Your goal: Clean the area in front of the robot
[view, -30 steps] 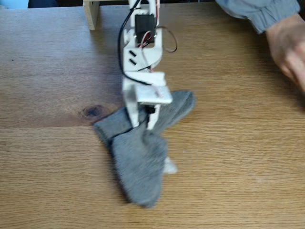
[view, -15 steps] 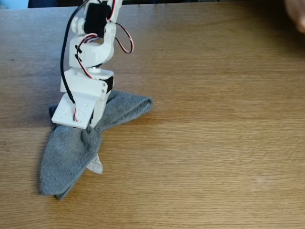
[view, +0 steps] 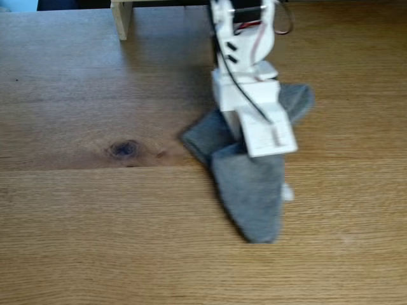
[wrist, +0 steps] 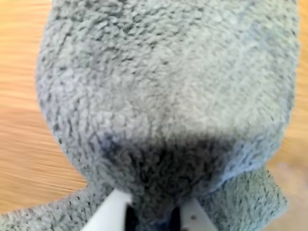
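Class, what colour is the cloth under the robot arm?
Grey: the fluffy grey cloth shows best in the wrist view.

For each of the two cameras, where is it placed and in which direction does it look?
Fixed view: sits above the table's near side, facing the arm and looking down at the wooden table; it shows the white arm and its gripper on the grey cloth.
Wrist view: rides on the gripper, looking down along it at the cloth close up; white gripper parts show at the bottom edge.
Shared: both show the grey cloth and wooden table.
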Robot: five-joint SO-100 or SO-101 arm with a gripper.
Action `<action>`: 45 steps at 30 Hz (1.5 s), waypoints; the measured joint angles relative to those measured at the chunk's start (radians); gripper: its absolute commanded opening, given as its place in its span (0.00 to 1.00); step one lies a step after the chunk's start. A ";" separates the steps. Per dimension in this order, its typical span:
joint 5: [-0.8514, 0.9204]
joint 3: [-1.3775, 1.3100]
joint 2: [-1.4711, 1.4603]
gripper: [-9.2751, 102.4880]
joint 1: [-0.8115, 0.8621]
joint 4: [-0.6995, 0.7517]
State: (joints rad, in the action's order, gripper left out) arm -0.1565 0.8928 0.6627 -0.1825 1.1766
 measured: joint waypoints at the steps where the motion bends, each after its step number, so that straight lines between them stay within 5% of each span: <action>1: 0.002 0.002 0.000 0.08 -0.017 -0.023; 9: 0.083 -0.002 -0.176 0.08 0.038 -0.287; 18: 0.210 -0.015 -0.301 0.08 0.187 -0.379; 23: 0.221 -0.017 -0.275 0.08 0.371 -0.247; 31: 0.195 -0.017 -0.163 0.08 0.549 0.186; 39: 0.132 -0.012 -0.127 0.08 0.446 0.399; 45: 0.064 0.000 -0.026 0.08 0.219 0.454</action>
State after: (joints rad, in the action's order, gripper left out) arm -0.0920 0.8928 0.6366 0.0368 1.6306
